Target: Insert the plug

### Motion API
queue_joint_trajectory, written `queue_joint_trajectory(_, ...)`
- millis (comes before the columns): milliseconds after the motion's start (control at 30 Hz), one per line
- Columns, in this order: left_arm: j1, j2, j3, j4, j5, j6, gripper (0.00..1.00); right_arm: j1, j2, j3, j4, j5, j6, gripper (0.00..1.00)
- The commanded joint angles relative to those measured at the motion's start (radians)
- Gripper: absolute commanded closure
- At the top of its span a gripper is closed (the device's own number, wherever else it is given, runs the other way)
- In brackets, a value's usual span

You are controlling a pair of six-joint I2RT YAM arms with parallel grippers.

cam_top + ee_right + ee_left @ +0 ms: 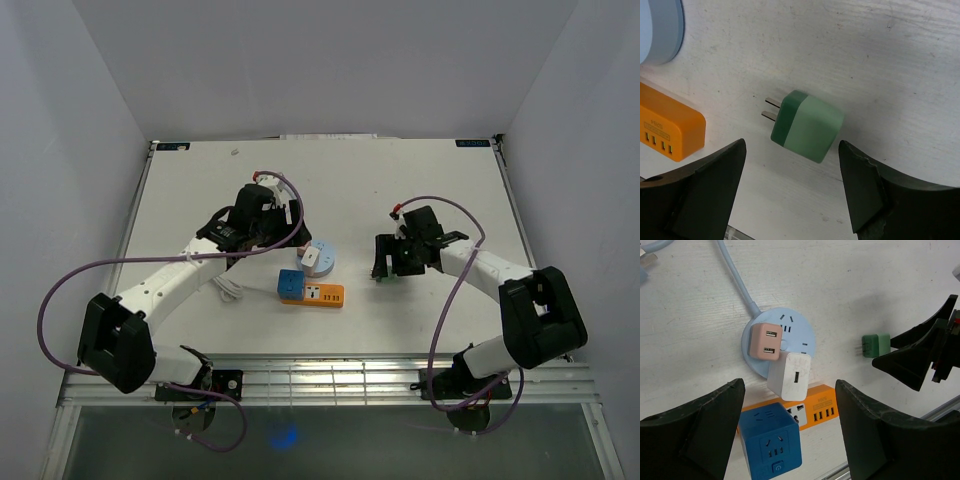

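Over on the right half of the table (450, 190), the green plug (807, 125) is lying on its side, prongs aimed toward the orange power strip (670, 125). Right gripper (791, 147) hangs over it, fingers spread wide with one on each side, not touching it (so nothing's gripped). Left gripper (788, 390) is wide open too, above the round blue socket (790, 322) with pink and white adapters plugged in.
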Motion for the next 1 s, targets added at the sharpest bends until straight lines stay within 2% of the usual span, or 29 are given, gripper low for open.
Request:
queue_joint_trajectory(0, 0.005, -0.060, -0.010, -0.010, 0.014, 0.016, 0.16, 0.015, 0.032, 0.006, 0.055, 0.033, 0.060, 0.21)
queue_joint_trajectory(67, 0.005, -0.064, -0.010, -0.014, 0.015, 0.018, 0.16, 0.025, 0.049, 0.026, 0.053, 0.064, 0.080, 0.27)
queue_joint_trajectory(267, 0.005, -0.078, -0.018, -0.025, 0.017, 0.029, 0.16, 0.076, 0.114, 0.052, 0.027, 0.182, 0.114, 0.30)
queue_joint_trajectory(300, 0.005, -0.081, -0.018, -0.023, 0.017, 0.029, 0.16, 0.079, 0.117, 0.055, 0.026, 0.216, 0.115, 0.41)
queue_joint_trajectory(433, 0.005, -0.086, -0.016, -0.020, 0.049, 0.030, 0.16, 0.088, 0.095, 0.049, 0.032, 0.243, 0.115, 0.58)
queue_joint_trajectory(467, 0.005, -0.083, -0.012, -0.017, 0.069, 0.027, 0.16, 0.088, 0.089, 0.047, 0.036, 0.245, 0.111, 0.65)
queue_joint_trajectory(633, 0.005, -0.072, 0.008, -0.010, 0.138, 0.018, 0.15, 0.090, 0.016, 0.023, 0.081, 0.208, 0.085, 0.68)
queue_joint_trajectory(733, 0.002, -0.080, 0.001, 0.048, 0.221, 0.021, 0.15, 0.090, -0.069, 0.001, 0.102, 0.196, 0.071, 0.68)
queue_joint_trajectory(967, -0.004, -0.008, -0.023, 0.153, 0.393, -0.068, 0.12, 0.099, -0.205, 0.055, 0.138, 0.001, 0.019, 0.68)
